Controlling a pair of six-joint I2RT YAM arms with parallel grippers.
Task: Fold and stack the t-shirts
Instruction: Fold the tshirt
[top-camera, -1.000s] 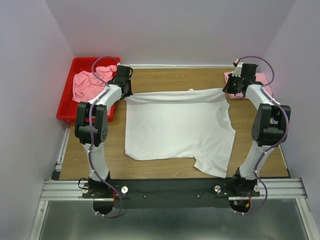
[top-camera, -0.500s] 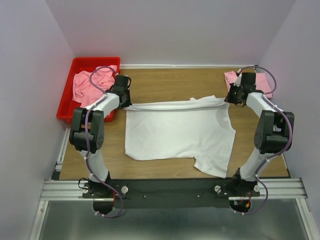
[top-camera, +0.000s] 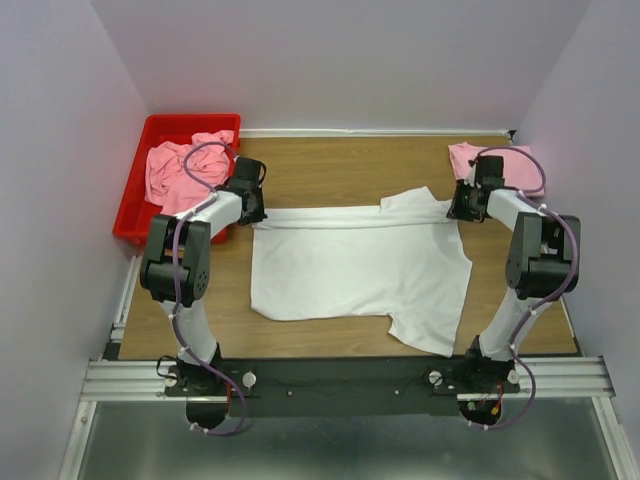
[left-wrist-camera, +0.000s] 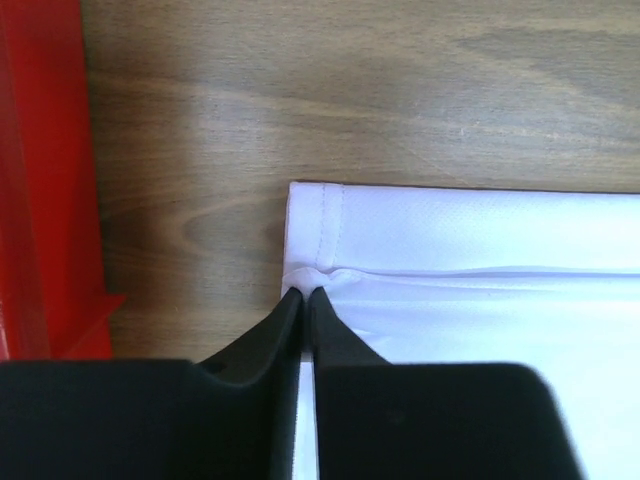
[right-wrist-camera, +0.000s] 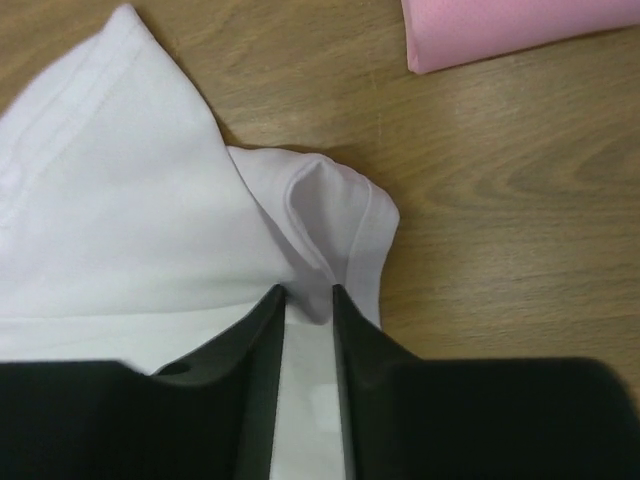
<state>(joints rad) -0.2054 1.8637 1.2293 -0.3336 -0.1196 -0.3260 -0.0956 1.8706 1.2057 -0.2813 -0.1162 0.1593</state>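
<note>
Both end effectors (left-wrist-camera: 305, 293) (right-wrist-camera: 308, 290) touch white t-shirt's (top-camera: 350, 265) far corners.

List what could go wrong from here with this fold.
1. The left gripper pinches the white t-shirt at its hem; lifting away could drag the folded edge askew.
2. By the right gripper the cloth lies bunched and raised, so the fold may set crooked.

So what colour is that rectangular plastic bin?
The rectangular plastic bin is red, clearest in top view.
</note>
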